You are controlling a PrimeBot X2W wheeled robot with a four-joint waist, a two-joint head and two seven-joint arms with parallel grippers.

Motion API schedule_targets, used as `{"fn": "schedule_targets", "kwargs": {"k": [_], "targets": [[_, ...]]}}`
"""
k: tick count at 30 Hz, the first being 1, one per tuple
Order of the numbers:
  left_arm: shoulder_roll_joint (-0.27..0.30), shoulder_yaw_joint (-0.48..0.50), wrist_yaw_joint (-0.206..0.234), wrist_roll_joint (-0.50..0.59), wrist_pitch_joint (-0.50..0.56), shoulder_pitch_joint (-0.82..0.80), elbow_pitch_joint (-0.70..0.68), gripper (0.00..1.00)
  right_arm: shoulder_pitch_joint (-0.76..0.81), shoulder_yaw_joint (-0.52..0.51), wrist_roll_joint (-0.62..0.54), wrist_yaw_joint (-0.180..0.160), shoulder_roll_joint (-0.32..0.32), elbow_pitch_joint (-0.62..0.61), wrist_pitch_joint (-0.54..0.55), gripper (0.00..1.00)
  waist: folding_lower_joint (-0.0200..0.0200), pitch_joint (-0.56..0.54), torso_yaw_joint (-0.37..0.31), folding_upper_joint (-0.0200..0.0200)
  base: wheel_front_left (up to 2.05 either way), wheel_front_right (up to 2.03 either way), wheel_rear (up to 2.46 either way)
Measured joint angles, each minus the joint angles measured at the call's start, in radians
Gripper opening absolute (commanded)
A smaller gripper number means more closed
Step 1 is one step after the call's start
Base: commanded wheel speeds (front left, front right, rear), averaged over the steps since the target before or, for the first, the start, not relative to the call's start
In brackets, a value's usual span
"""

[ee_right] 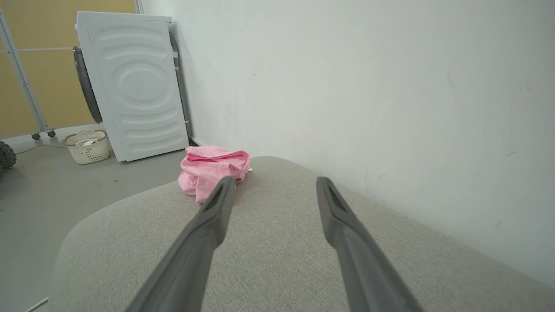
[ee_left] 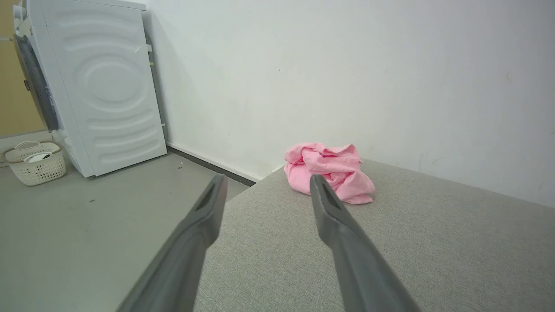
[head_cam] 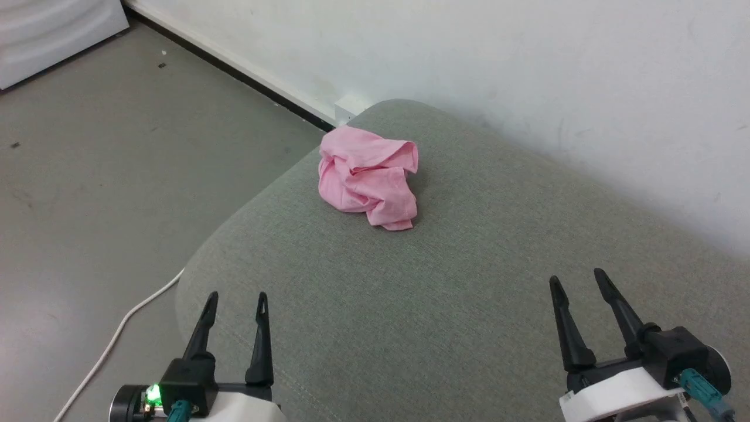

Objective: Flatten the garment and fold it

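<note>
1. We reference every position to the cushion [head_cam: 469,281], a grey fabric-covered pad with a rounded corner.
2. Writing: a small white scrap [ee_right: 248,169] shows at the garment's edge in the right wrist view. It is too small for us to read or to say whether it is a label.
3. Containers: a white lattice basket [ee_left: 39,173] stands on the floor [head_cam: 117,146], well apart from the cushion, beyond its left side. It holds a pale item with a dark patch, which we cannot identify.
4. A white washer [ee_left: 108,86] stands on the same side of the cushion, well apart from it. We see a dark door on the washer's face.
5. The garment [head_cam: 369,179] is pink. It lies in a crumpled heap on the cushion, near the far left corner, and is neither flattened nor folded.
6. The left gripper [head_cam: 237,295] is over the cushion's near left corner. Its fingers stand apart with only air between them.
7. The right gripper [head_cam: 576,275] is over the cushion's near right part. Its fingers likewise stand apart, clamped on nothing.
8. Neither gripper touches the cushion.
9. A white cable [head_cam: 111,346] lies on the floor just beside the cushion's near left edge.
10. A white wall [head_cam: 527,70] runs along the cushion's far side.
</note>
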Motion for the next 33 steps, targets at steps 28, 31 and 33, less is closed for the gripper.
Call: {"fn": "schedule_targets", "kwargs": {"k": [28, 31, 33], "targets": [[0.065, -0.018, -0.128, -0.086, 0.051, -0.197, 0.117, 1.0, -0.045, -0.043, -0.113, 0.0, 0.003, -0.082, -0.017, 1.0, 0.0, 0.14, -0.074, 0.0, 0.0, 0.0, 0.0], [0.097, -0.016, -0.146, -0.1, 0.106, -0.299, 0.164, 1.0, -0.061, -0.049, -0.136, 0.0, 0.004, -0.106, -0.017, 1.0, 0.0002, 0.179, -0.108, 0.0, 0.0, 0.0, 0.0], [0.12, -0.014, -0.161, -0.124, 0.156, -0.368, 0.206, 1.0, -0.073, -0.049, -0.146, 0.0, 0.003, -0.121, -0.017, 1.0, 0.0001, 0.207, -0.13, 0.0, 0.0, 0.0, 0.0]]}}
